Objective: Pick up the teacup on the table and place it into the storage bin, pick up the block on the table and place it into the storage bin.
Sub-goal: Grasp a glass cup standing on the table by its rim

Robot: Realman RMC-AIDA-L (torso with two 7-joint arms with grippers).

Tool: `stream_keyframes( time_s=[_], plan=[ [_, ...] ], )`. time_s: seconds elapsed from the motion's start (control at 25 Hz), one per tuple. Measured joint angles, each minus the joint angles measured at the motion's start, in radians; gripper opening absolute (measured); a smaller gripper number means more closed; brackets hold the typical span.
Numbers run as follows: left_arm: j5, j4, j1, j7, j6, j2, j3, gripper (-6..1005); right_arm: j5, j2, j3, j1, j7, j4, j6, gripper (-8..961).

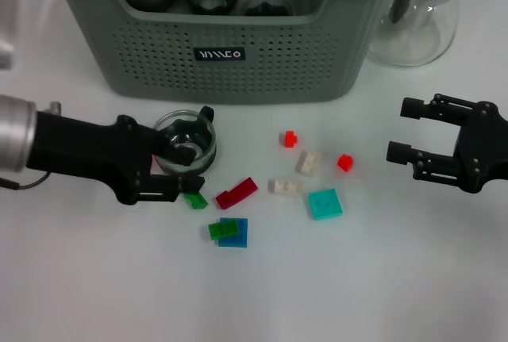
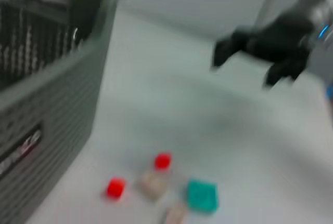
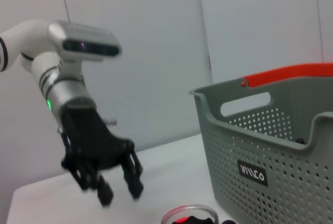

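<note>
A white table (image 1: 381, 278) fills the head view; the right wrist view shows pale wall panels behind it. The grey-green storage bin (image 1: 230, 56) stands at the table's far edge, holding dark round items, with a glass carafe (image 1: 421, 17) just to its right. In front of the bin, the left gripper (image 1: 184, 153) hovers part open beside the glass teacup (image 1: 186, 142), not holding it. Small coloured blocks (image 1: 325, 203) lie scattered nearby. The right gripper (image 1: 405, 129) hovers well apart, fingers spread.
</note>
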Motion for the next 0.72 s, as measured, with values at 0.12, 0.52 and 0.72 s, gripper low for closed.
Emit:
stream_keyframes(
  time_s=[0.12,0.52,0.72],
  plan=[
    [0.038,0.001,-0.004,-0.033,-0.071,-0.002,0.049,421,0.0,0.0,0.001,0.001,0.003,0.0,0.0,764],
    [0.163,0.121,-0.031,-0.239,-0.243,-0.004,0.306,400,0.0,-0.002,0.003,0.002,0.004,0.0,0.001,765],
    [0.203,0.1,-0.053,-0.265,-0.306,-0.004,0.39,390,0.0,-0.004,0.003,0.001,0.004,0.008,0.001,765]
  ],
)
